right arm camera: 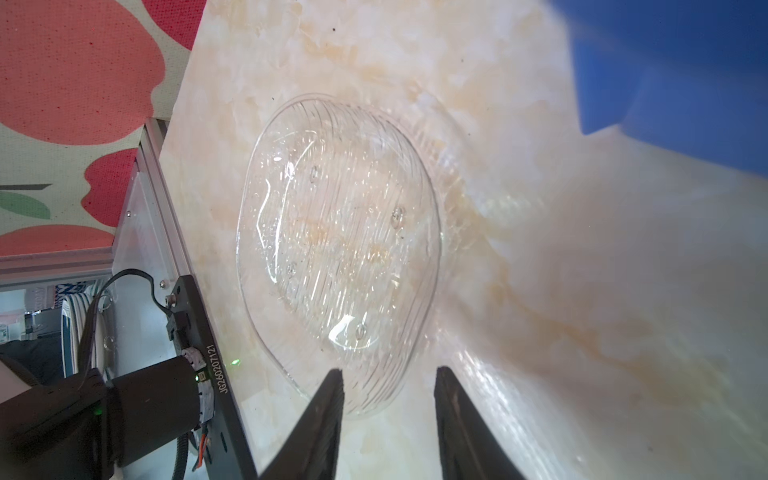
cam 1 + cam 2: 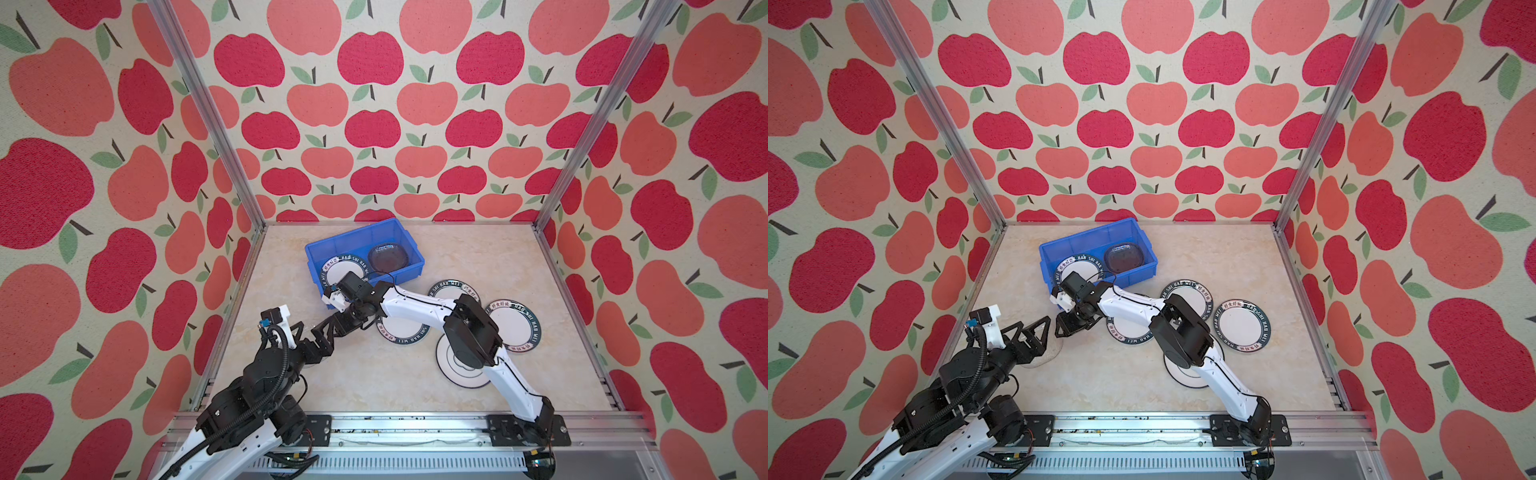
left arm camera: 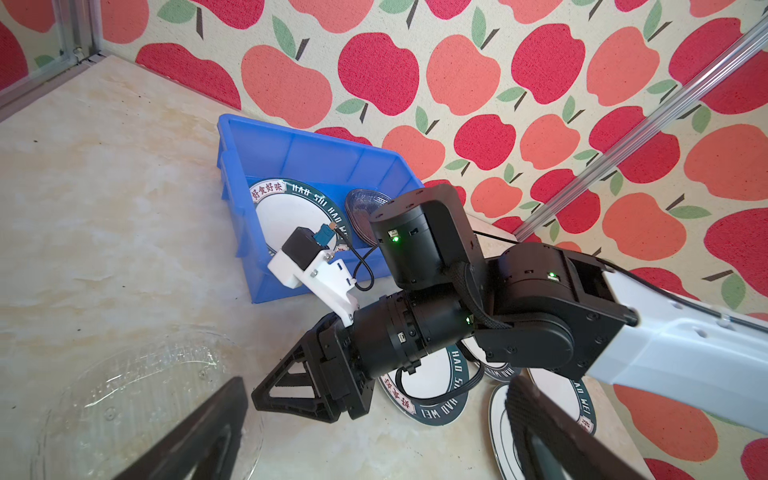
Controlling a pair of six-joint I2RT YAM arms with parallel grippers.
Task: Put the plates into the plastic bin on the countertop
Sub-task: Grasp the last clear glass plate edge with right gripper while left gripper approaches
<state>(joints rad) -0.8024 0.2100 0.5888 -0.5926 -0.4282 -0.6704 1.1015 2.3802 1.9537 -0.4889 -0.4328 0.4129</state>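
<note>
Part-done: white plate (image 2: 340,271) and glass plate (image 2: 388,257) are seen in bin (image 2: 405,271); left on table (image 2: 374,388): 3 lettered plates (image 2: 513,325), larger plate (image 2: 457,376), clear plate (image 1: 338,249). L hand (image 2: 1037,332) is held wide, R hand (image 1: 388,376) part-open, both empty.

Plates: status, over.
Left gripper open, empty. Right gripper open at clear plate rim. Blue bin part-filled; four white plates outside. Grippers crowd each other.
</note>
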